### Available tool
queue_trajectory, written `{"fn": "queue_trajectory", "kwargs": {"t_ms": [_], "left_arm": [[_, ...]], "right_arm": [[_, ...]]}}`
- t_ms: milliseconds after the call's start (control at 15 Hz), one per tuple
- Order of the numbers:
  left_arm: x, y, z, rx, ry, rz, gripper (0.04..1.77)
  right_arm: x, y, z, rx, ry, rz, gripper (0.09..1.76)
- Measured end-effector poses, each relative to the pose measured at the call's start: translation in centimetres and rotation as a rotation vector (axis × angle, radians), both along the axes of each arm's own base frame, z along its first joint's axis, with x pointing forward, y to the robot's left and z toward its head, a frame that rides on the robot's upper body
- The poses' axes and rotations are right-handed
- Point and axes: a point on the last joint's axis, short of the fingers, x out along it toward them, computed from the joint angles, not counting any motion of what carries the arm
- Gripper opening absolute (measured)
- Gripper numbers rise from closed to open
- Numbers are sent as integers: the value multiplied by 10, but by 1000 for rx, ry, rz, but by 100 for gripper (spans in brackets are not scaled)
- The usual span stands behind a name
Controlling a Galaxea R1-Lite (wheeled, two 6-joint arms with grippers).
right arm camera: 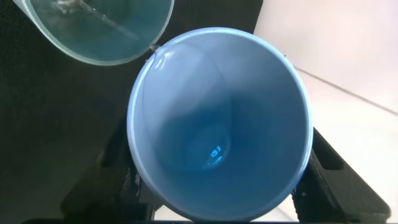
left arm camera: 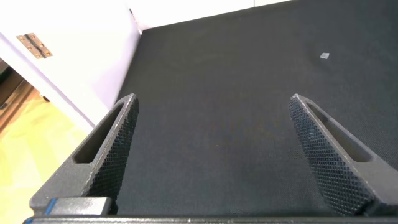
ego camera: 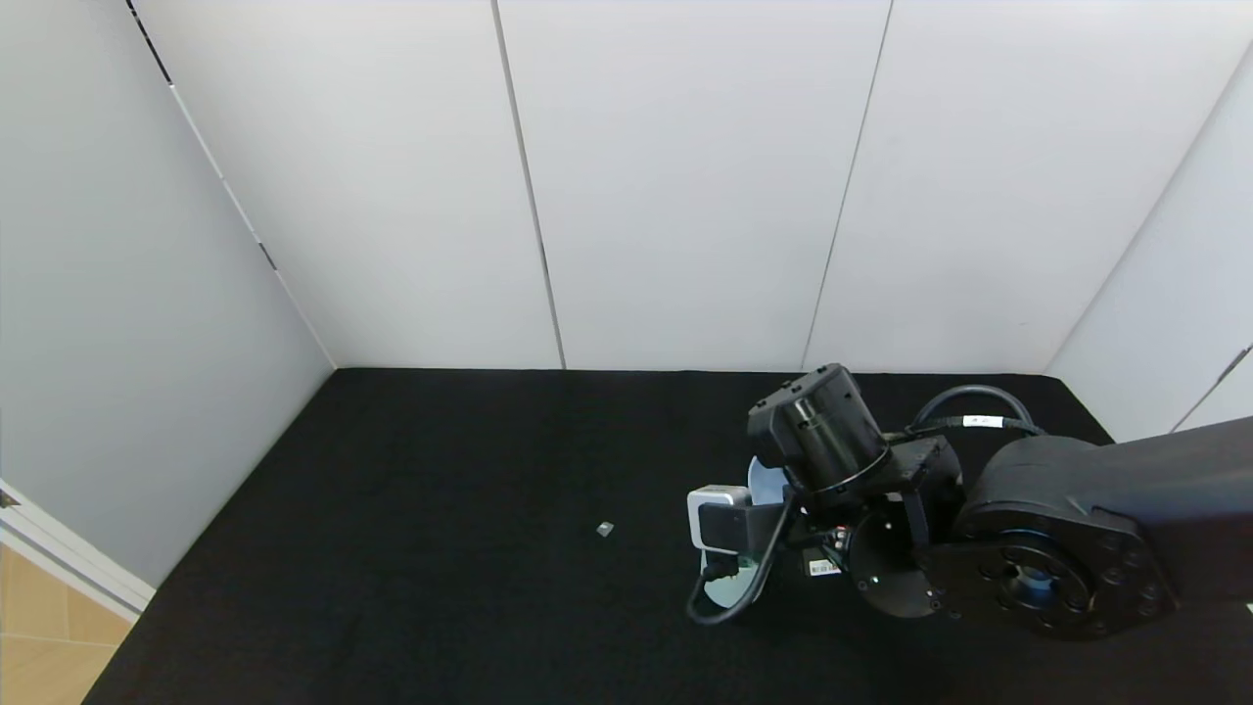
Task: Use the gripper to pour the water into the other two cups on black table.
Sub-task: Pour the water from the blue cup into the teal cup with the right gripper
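Observation:
My right gripper (right arm camera: 221, 193) is shut on the wide light blue cup (right arm camera: 217, 124) and holds it tipped on its side over the black table (ego camera: 440, 548). The cup's rim meets the rim of the pale teal cup (right arm camera: 99, 31), which has a faint watery sheen inside. A small glint of water (right arm camera: 214, 152) lies at the blue cup's bottom. In the head view the blue cup (ego camera: 766, 480) and the teal cup (ego camera: 729, 587) peek out from under the right wrist (ego camera: 822, 431). The cream-beige cup is hidden. My left gripper (left arm camera: 214, 155) is open and empty, well above the table.
A tiny grey scrap (ego camera: 604, 529) lies on the table left of the right arm; it also shows in the left wrist view (left arm camera: 324, 56). White walls enclose the table at the back and both sides. The table's left edge borders a wooden floor (ego camera: 39, 636).

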Motion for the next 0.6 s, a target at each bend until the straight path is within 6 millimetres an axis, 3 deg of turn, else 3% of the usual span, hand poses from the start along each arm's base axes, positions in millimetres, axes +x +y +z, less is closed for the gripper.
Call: {"fn": "queue_trajectory", "kwargs": {"t_ms": [600], "left_arm": [[0, 0, 0, 0, 0, 0, 172]], "right_arm": [[5, 7, 3, -81, -21, 50, 131]]}}
